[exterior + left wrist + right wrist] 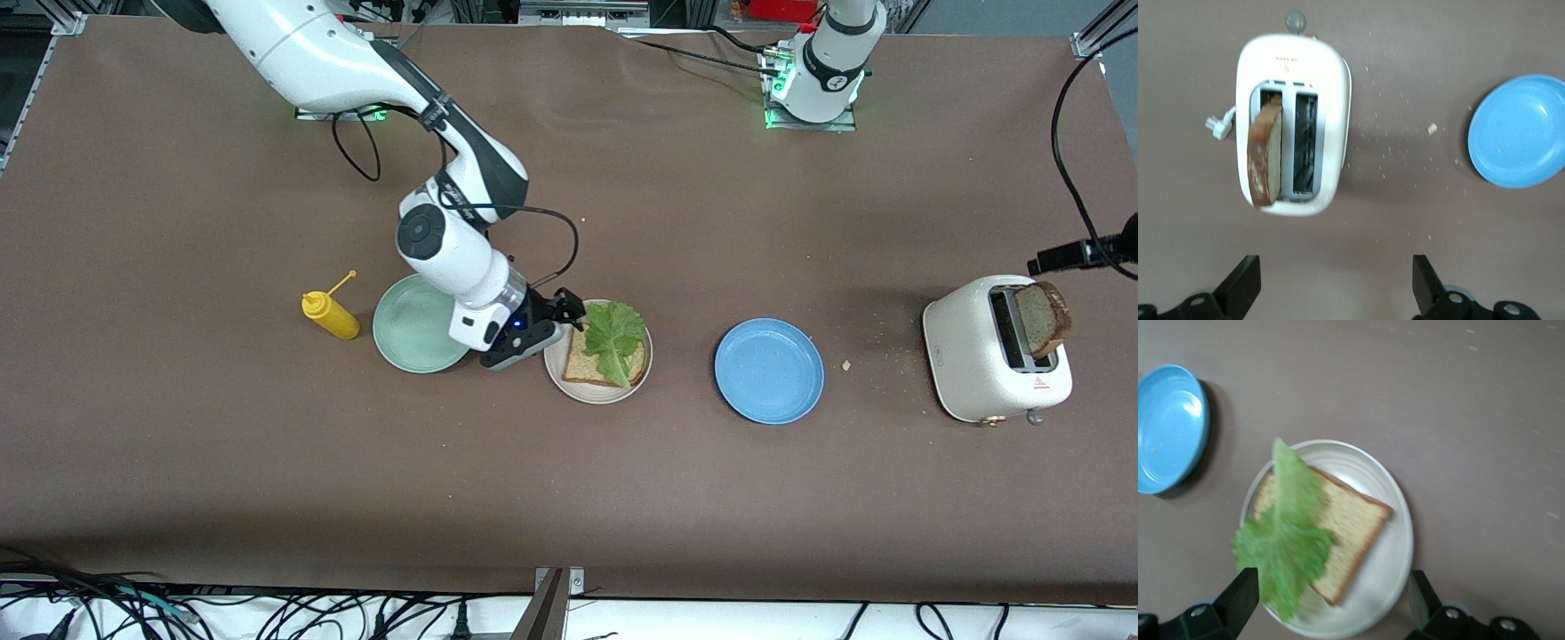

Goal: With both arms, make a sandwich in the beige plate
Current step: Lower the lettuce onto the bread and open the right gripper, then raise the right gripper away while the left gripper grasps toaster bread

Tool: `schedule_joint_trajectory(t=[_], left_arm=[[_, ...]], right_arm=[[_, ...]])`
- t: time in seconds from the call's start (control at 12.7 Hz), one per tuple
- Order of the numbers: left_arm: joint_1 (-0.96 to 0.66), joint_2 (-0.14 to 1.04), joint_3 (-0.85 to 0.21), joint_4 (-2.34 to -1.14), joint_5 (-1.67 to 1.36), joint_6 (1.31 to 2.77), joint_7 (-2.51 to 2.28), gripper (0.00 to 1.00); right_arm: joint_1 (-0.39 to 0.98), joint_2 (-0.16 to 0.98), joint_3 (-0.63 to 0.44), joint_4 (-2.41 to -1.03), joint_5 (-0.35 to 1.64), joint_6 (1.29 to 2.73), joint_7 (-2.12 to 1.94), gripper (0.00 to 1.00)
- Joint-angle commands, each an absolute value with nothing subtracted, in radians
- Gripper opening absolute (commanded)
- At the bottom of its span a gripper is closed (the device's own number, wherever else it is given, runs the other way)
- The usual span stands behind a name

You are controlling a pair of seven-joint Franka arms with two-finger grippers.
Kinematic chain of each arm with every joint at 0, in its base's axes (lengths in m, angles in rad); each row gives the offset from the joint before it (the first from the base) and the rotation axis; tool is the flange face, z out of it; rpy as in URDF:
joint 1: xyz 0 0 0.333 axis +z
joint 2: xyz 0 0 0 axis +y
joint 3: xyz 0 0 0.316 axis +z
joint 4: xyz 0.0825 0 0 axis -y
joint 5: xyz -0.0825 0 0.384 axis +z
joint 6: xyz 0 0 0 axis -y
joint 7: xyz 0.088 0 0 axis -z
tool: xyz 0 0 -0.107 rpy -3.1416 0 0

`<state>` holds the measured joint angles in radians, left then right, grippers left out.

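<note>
Right pincer [569, 313] spread empty over beige plate [556, 373], lettuce [613, 338] laid on bread slice [582, 366] | left pincer [1336, 287] spread empty over toaster [1331, 87], second slice [1266, 160] awaited.

Lettuce leaf [613, 338] lies on bread slice [591, 363] in beige plate [569, 384]

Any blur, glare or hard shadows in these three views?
Front view: sharp, even light, soft shadow under the right gripper by the beige plate. Left wrist view: slightly soft, toaster throws a diffuse shadow, mild sheen on the blue plate. Right wrist view: soft throughout, lettuce leaf smeared at its edges, and a bright highlight on the blue plate.
</note>
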<state>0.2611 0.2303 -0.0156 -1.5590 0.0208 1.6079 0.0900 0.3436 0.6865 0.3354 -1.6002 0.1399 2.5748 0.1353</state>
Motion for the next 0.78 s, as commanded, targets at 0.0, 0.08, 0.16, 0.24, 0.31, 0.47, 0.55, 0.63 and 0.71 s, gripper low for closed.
schedule_joint_trajectory(t=[0.0,0.08,0.16,0.24,0.31,0.47,0.55,0.63,0.71], left_arm=[[0.293,0.296,-0.023,-1.52,0.041,1.629,0.161,1.0],[0.311,0.319,-0.025,-1.525,0.041,1.667,0.172,1.0],[0.328,0.33,-0.025,-1.528,0.04,1.677,0.178,1.0],[0.328,0.347,-0.025,-1.529,0.041,1.68,0.178,1.0],[0.328,0.356,-0.025,-1.542,0.044,1.701,0.179,1.0],[0.327,0.354,-0.029,-1.578,0.124,1.767,0.187,0.99],[0.327,0.354,-0.029,-1.582,0.13,1.77,0.187,0.99],[0.327,0.359,-0.029,-1.58,0.132,1.779,0.19,0.99],[0.327,0.376,-0.028,-1.58,0.133,1.796,0.192,0.99]], right_arm=[[0.267,0.545,0.341,-1.728,0.137,2.437,0.127,1.0],[0.235,0.504,0.342,-1.75,0.137,2.371,0.127,1.0],[0.204,0.468,0.342,-1.761,0.137,2.293,0.127,1.0],[0.174,0.434,0.342,-1.77,0.135,2.214,0.129,1.0],[0.143,0.401,0.342,-1.788,0.132,2.168,0.129,1.0],[0.08,0.329,0.347,-1.831,0.115,2.111,0.127,1.0],[0.055,0.301,0.347,-1.838,0.104,2.073,0.127,1.0],[0.026,0.278,0.348,-1.838,0.069,2.033,0.127,1.0],[-0.001,0.255,0.348,-1.838,0.023,1.996,0.127,1.0]])
